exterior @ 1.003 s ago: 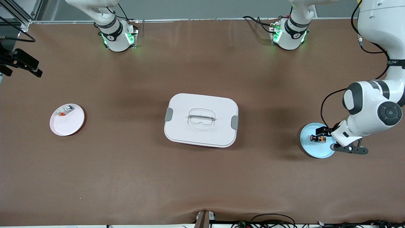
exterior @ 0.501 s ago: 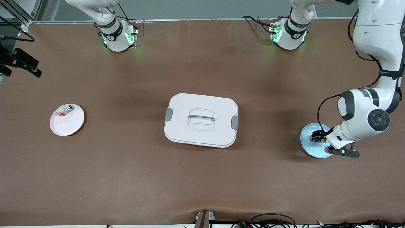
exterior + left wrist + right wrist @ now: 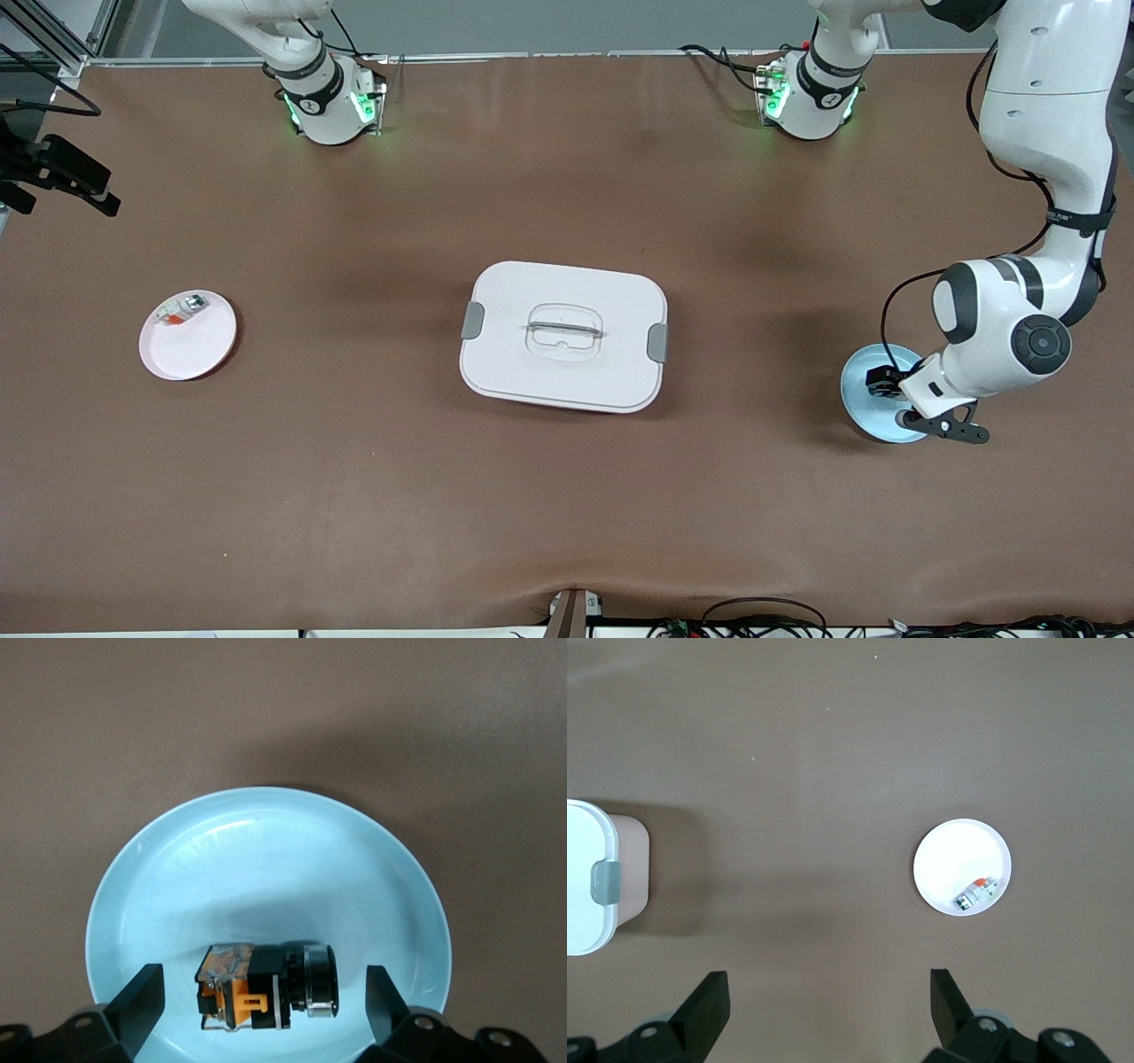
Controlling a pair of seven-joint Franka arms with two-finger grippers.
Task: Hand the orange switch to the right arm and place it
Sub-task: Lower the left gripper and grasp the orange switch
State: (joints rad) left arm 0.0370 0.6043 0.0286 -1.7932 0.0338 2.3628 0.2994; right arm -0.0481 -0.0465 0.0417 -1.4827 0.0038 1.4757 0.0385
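Switch: the orange switch lies on its side on the blue plate, in the lower centre of the left wrist view; in the front view it is hidden under the left gripper.
Switch body: black, with an orange band and a round cap at one end; it touches the plate only.
Blue plate: at the right edge of the front view, mid-height, at the left arm's end of the table.
Left gripper: hangs low over the blue plate, fingers spread wide, one on each side of the switch and clear of it; in the front view it shows at.
Left arm: reaches from its base at the upper right of the front view down along the right edge.
Box: a white lidded box with grey side clips and a clear handle sits at the centre of the front view.
White plate: at the left of the front view, at the right arm's end of the table.
White part: a small white-and-silver part with a red-orange bit lies on the white plate by its rim.
Right gripper: waits high over bare table, fingers spread wide, holding nothing; the white plate shows in its wrist view.
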